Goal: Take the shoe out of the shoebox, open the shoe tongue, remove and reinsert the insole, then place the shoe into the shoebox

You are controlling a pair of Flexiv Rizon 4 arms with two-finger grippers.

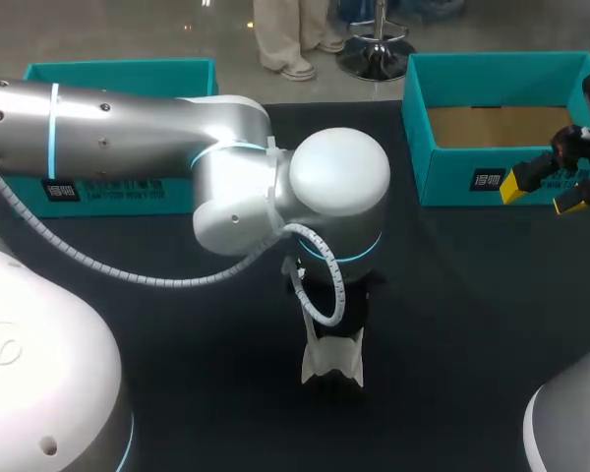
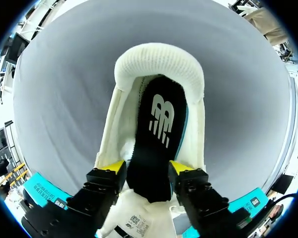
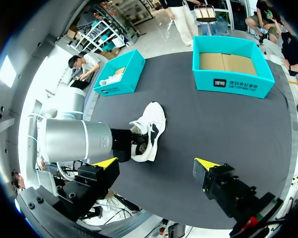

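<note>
My left gripper (image 2: 148,171) pinches the black logo-printed insole (image 2: 159,114) inside the white fabric sneaker (image 2: 159,59), which lies mid-table. This is probably the removal step, and next it needs a steady pull out. My right gripper (image 1: 543,194) hangs wide open beside the teal cardboard shoebox (image 1: 452,177).

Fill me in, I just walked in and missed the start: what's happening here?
The left gripper is shut on the black insole, which sits in the white sneaker lying on the dark table. The right gripper hangs open near the empty teal shoebox, holding nothing. The sneaker is out of the box.
</note>
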